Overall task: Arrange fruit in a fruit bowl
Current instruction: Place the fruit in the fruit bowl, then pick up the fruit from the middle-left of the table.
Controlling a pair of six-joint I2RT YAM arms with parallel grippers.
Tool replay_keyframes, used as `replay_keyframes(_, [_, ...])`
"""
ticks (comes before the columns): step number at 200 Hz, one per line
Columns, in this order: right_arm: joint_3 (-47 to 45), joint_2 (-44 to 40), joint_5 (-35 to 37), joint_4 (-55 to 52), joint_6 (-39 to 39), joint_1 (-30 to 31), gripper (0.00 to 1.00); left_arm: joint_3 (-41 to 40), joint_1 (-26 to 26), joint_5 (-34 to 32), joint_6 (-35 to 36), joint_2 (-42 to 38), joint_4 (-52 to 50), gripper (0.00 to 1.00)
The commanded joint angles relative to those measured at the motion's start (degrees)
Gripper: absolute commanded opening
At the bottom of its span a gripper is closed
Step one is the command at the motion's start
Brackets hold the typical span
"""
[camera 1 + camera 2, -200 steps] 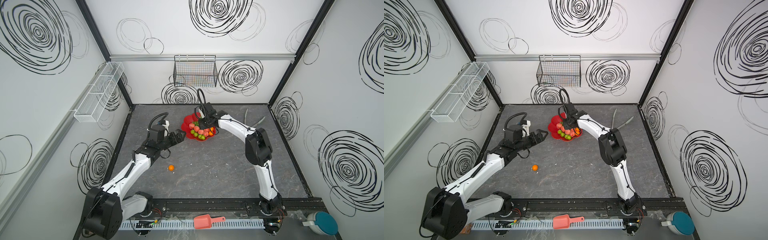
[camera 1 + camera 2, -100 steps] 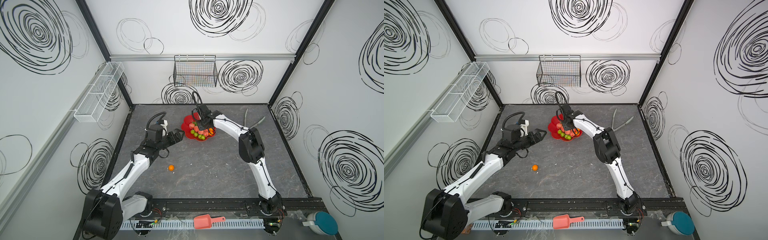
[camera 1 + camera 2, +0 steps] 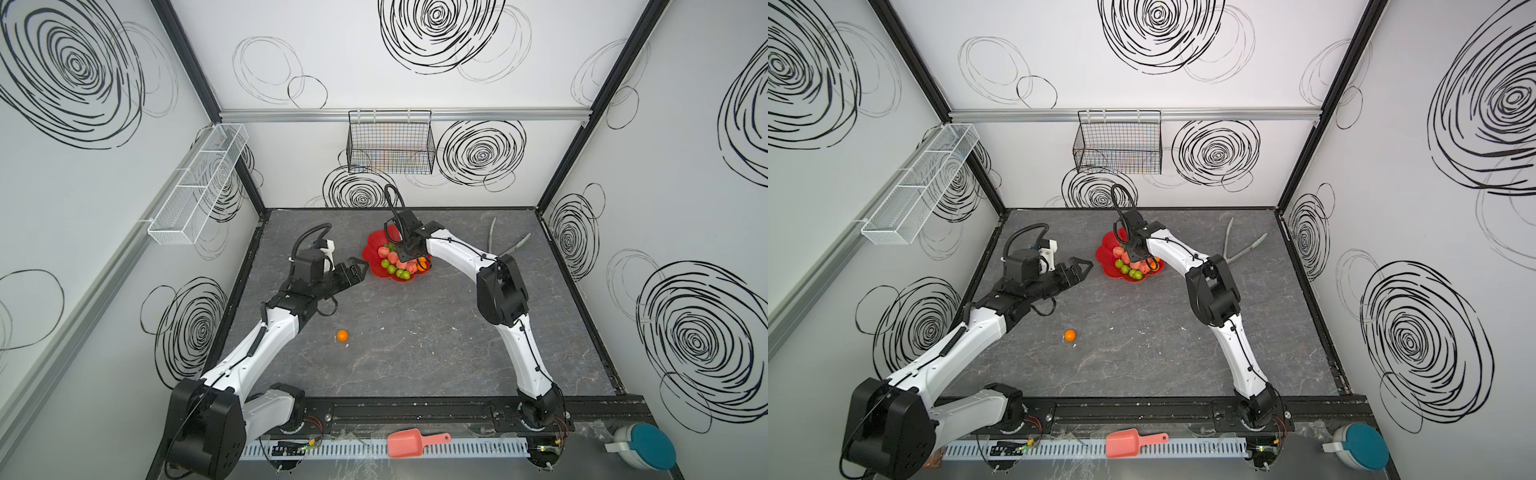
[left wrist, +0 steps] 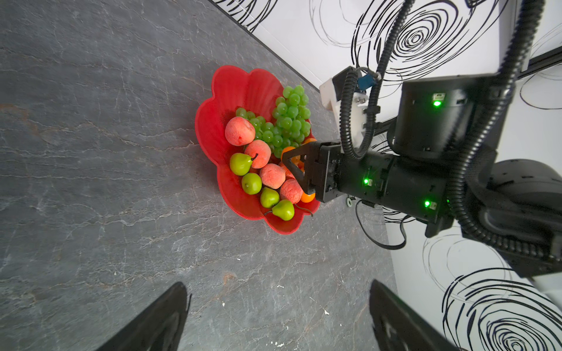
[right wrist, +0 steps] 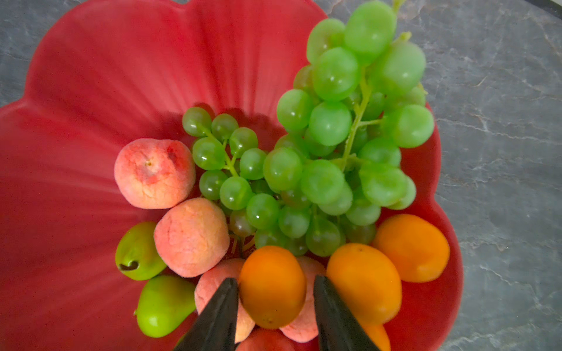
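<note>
The red scalloped fruit bowl [image 3: 376,243] [image 3: 1108,245] [image 5: 121,76] holds green grapes [image 5: 334,136], peaches [image 5: 155,173], pears [image 5: 164,304] and tangerines [image 5: 363,282]. My right gripper [image 5: 275,279] [image 3: 409,257] hangs low over the bowl. One tangerine [image 5: 272,288] rests on the peaches between its parted fingers, with a thin gap on one side. Another tangerine [image 3: 342,335] [image 3: 1070,335] lies alone on the table. My left gripper [image 4: 278,284] [image 3: 358,266] hovers open and empty just left of the bowl [image 4: 240,85].
A black wire basket [image 3: 390,143] hangs on the back wall and a white mesh shelf [image 3: 199,183] on the left wall. Metal tongs [image 3: 505,243] lie at the back right of the table. A pink scoop [image 3: 415,442] lies beyond the front rail.
My right arm has swung slightly left over the bowl and then held. The left arm and the loose tangerine have barely moved.
</note>
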Motion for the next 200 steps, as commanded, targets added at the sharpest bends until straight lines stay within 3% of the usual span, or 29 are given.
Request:
replay_keyframes(1, [2.71,-0.07,1.16,-2.27,-0.22,0.39,0.46,-0.25,0.56,0.45,1.16,-1.27,0.52,0.96])
replay_keyframes(76, [2.28,-6.40,0.76,-2.51,-0.61,3.81,0.46,0.63,2.73,-1.42,3.70,-6.42,-8.14,0.96])
replay_keyframes(113, [-4.16,-10.36,-0.34,0.36,0.96,7.63,0.46,-0.35,6.37,-5.66,5.09,-12.23,-16.19,0.96])
replay_keyframes(164, [-13.56,-13.66,-5.33,6.20,6.38,15.83,0.46,-4.42,16.03,-8.28,3.40,-23.34,-28.00,0.96])
replay_keyframes(200, [-19.52,-14.39,-7.75,12.41,10.45,22.27,0.46,-5.91,17.30,-11.89,1.20,-28.61,-35.01,0.96])
